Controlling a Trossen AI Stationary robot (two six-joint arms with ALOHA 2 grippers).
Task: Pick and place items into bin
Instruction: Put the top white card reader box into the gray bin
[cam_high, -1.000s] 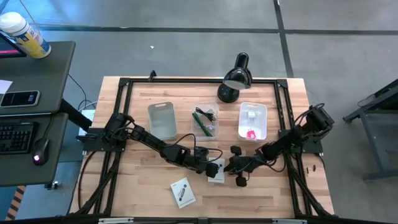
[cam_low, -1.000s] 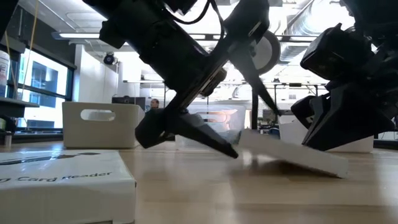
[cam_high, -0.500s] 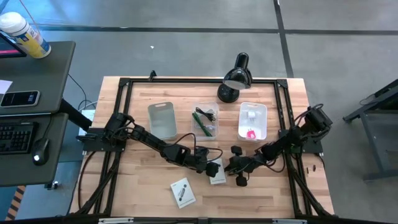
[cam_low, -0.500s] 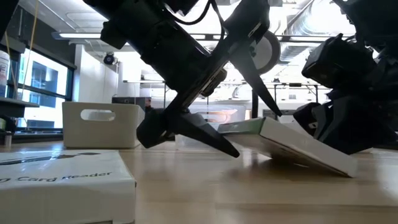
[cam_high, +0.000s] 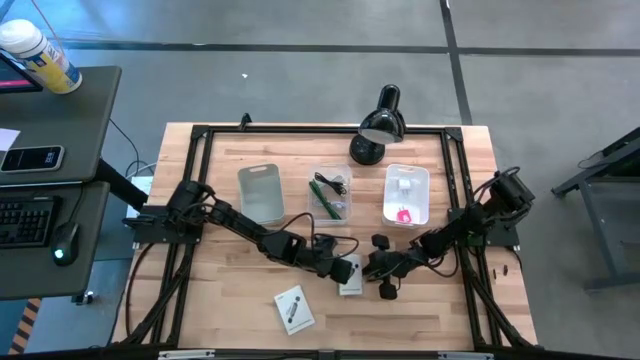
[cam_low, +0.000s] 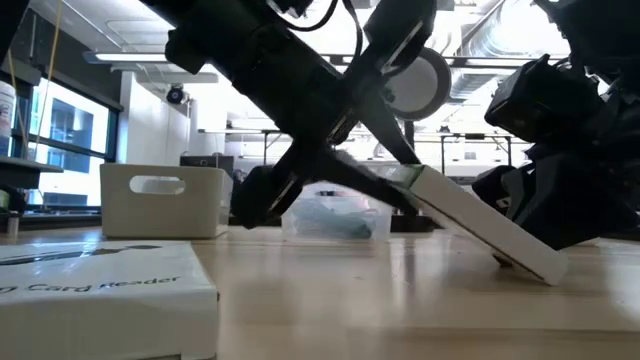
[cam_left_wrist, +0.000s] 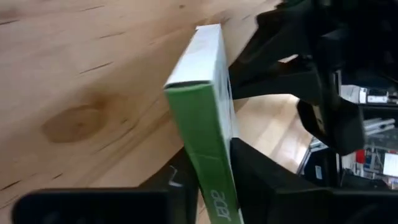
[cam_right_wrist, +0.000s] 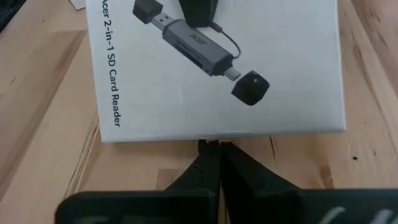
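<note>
A white card-reader box (cam_high: 350, 277) stands tilted on the table's near middle, with a green narrow side (cam_left_wrist: 208, 106) and a printed face (cam_right_wrist: 217, 68). My left gripper (cam_high: 340, 269) reaches in from the left and is shut on the box's raised end (cam_low: 400, 182). My right gripper (cam_high: 372, 266) is shut and sits low on the box's right. The box's lower end (cam_low: 535, 268) rests on the wood. A second white box (cam_high: 293, 308) lies flat nearer the front edge. My left gripper pinches the box's raised end between its two fingers, one on each broad face, with the green narrow side (cam_left_wrist: 219, 190) between them. The fingers slant down from the table's left. The box tilts, its right end on the table. My right gripper's shut fingertips (cam_right_wrist: 214, 149) meet the box's lower edge (cam_right_wrist: 214, 138), low over the table from the right. That edge stays on the wood.
Three bins stand in a row behind: an empty one (cam_high: 261, 192), a clear one (cam_high: 330, 196) with a green stick and a cable, and a white one (cam_high: 407, 193) with a pink piece. A black desk lamp (cam_high: 378, 125) stands at the far edge. Black frame rails (cam_high: 300, 131) border the table.
The box's left end has risen from nearly flat to a steep tilt while its right end stayed on the table by my right gripper. My left gripper, open a moment ago, has shut on the raised end.
</note>
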